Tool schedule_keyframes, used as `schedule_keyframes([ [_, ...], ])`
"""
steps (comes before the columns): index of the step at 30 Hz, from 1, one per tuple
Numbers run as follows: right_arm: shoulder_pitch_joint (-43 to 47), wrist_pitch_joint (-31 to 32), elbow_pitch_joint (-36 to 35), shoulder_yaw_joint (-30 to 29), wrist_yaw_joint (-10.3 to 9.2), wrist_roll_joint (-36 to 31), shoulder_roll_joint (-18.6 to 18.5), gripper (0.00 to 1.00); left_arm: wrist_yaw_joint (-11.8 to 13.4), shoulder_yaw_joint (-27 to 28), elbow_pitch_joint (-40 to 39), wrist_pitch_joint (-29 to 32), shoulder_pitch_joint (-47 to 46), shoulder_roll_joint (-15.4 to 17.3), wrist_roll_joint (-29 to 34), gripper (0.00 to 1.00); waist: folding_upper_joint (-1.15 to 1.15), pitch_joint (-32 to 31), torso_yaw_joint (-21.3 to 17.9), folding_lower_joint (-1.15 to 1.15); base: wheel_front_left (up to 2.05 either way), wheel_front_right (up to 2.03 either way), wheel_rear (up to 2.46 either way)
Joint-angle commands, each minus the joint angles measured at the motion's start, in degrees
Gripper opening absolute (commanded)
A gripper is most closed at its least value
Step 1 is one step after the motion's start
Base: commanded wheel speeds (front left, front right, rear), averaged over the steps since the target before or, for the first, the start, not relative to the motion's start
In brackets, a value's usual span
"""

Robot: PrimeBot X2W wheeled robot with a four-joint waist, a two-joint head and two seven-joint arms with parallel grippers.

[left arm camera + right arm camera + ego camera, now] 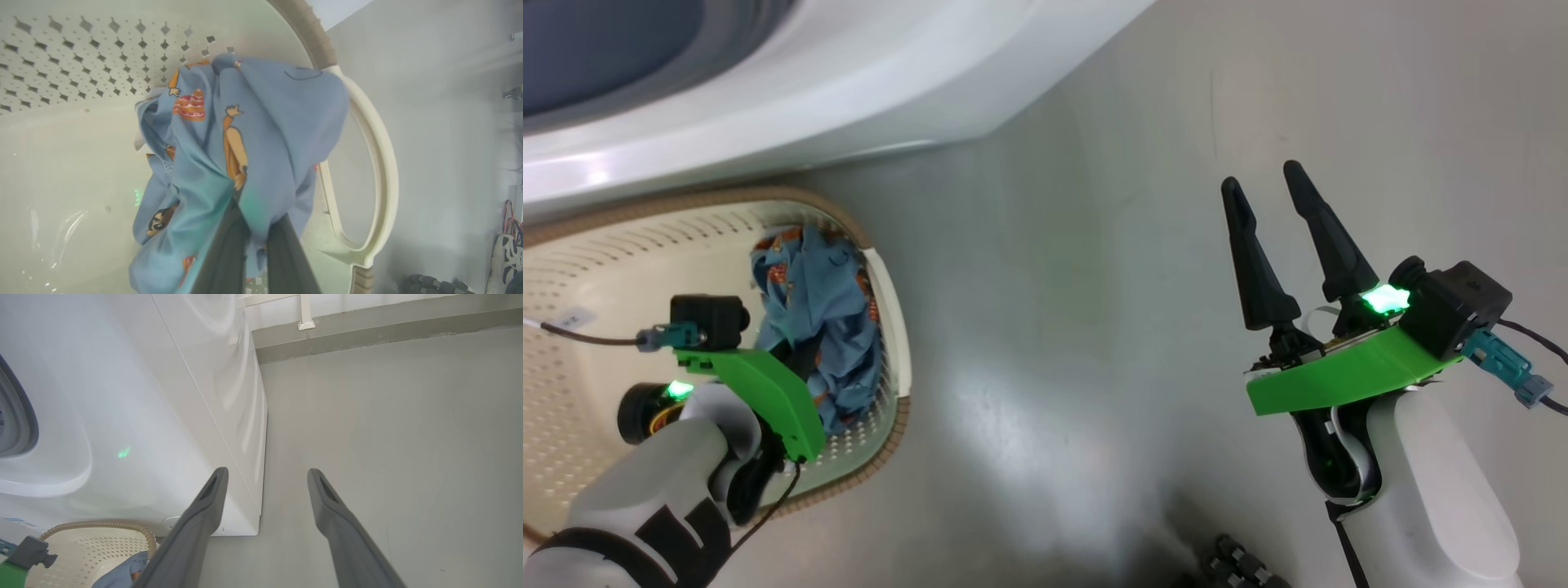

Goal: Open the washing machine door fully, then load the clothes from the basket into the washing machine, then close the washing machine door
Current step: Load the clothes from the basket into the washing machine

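Observation:
The cream perforated basket [894, 327] stands on the floor just below the white washing machine [849, 73]. A light blue garment of the clothes [821, 318], printed with orange figures, lies bunched against the basket's right wall. My left gripper [255, 206] reaches down into the basket, and its fingers [226, 253] are shut on a fold of the clothes [265, 122]. My right gripper [1270, 200] hovers open and empty over the bare floor to the right. The grey-blue gasket [16, 416] shows at the machine's opening. The washing machine door is out of view.
Grey floor [1094, 286] stretches between the basket and my right arm. The machine's corner [255, 522] stands well away from my right gripper's fingers [212, 494]. A shoe [504, 257] and cables lie far off on the floor. A dark ribbed object [1241, 567] sits at the bottom edge.

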Motion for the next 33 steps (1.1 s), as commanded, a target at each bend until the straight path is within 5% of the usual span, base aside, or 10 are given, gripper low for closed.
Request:
schedule_keyframes([
  [1, 1.87, -0.28, -0.87, 0.77, 0.09, -0.31, 0.21, 1.0, -0.09, 0.95, -0.77, -0.77, 0.94, 0.82, -0.44, 0.0, 0.0, -2.05, 1.3, 0.0, 0.0, 0.0, 0.0],
  [7, 2.8, -0.28, 0.08, -0.07, 0.09, -0.33, 0.21, 1.0, -0.09, 8.78, -2.69, -0.97, 3.89, 0.89, 0.64, 0.0, 0.0, -7.05, 3.55, 0.0, 0.0, 0.0, 0.0],
  [33, 13.81, -0.28, 3.99, -1.96, 0.09, 2.39, -5.17, 1.0, -0.09, 44.94, -15.23, -0.99, 26.86, -2.16, 26.74, 0.0, 0.0, -29.07, 11.48, 0.0, 0.0, 0.0, 0.0],
])
